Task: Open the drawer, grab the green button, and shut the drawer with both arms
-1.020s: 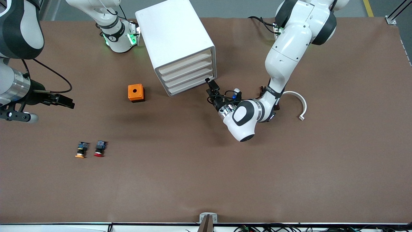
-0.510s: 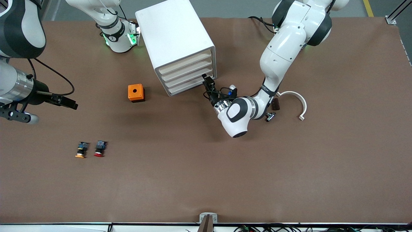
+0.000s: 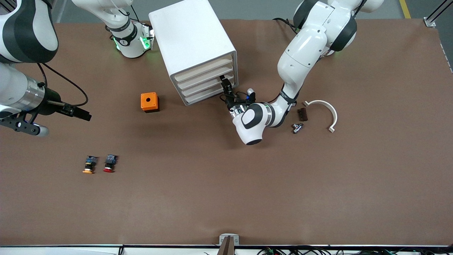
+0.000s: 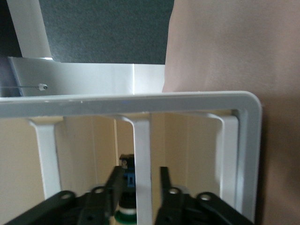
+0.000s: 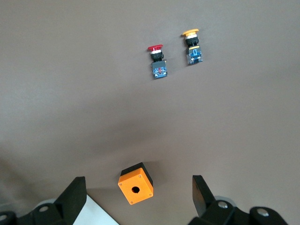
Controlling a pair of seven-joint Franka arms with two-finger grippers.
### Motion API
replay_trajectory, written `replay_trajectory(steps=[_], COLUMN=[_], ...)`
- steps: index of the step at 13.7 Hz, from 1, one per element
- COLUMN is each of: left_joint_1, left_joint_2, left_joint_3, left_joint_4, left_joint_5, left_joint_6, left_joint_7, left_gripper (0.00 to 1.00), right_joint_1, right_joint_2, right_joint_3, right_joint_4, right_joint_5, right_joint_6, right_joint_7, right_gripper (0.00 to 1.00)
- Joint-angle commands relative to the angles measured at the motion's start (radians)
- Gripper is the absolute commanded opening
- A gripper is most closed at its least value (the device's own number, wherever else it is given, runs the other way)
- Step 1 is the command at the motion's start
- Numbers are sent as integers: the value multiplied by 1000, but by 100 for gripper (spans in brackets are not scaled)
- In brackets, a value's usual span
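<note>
Now the left gripper (image 3: pixel 224 82) is reaching the cabinet's (image 3: pixel 191 42) closed drawer (image 3: pixel 208 85) front, its fingers narrowing around a front rib, the button (image 4: pixel 125 206) showing inside, while the right gripper (image 3: pixel 82 114) is waiting wide open.

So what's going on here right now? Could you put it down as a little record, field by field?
cabinet: three drawers, all shut
left gripper: at the cabinet front, fingers straddling a drawer handle rib
right gripper: open, waiting in the air at the right arm's end
orange box: on the table beside the cabinet
red button, yellow button: side by side, nearer the front camera
</note>
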Motion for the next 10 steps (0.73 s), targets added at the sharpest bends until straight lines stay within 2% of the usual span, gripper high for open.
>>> replay_trajectory(steps=[1,2,6,10], left_joint_1=[-20,-20,-9,32], left_joint_2=[7,7,7,8], left_joint_3=[3,3,6,10], left_joint_4=[13,13,13,14], left_joint_5=[-10,-10,-12,-21], left_joint_6=[-42,-45,-43,-40], left_joint_7=[-15,-17,-20,-18], left_gripper=[23,18,9,8], right_joint_1=[3,3,3,52], right_joint_2=[14,14,20,55], right_joint_3=[0,0,0,0], right_joint_4=[5,5,5,6], right_joint_5=[7,7,7,7], right_joint_6=[15,15,28,73], right_joint_7=[17,20,23,122], right_gripper=[100,100,100,100])
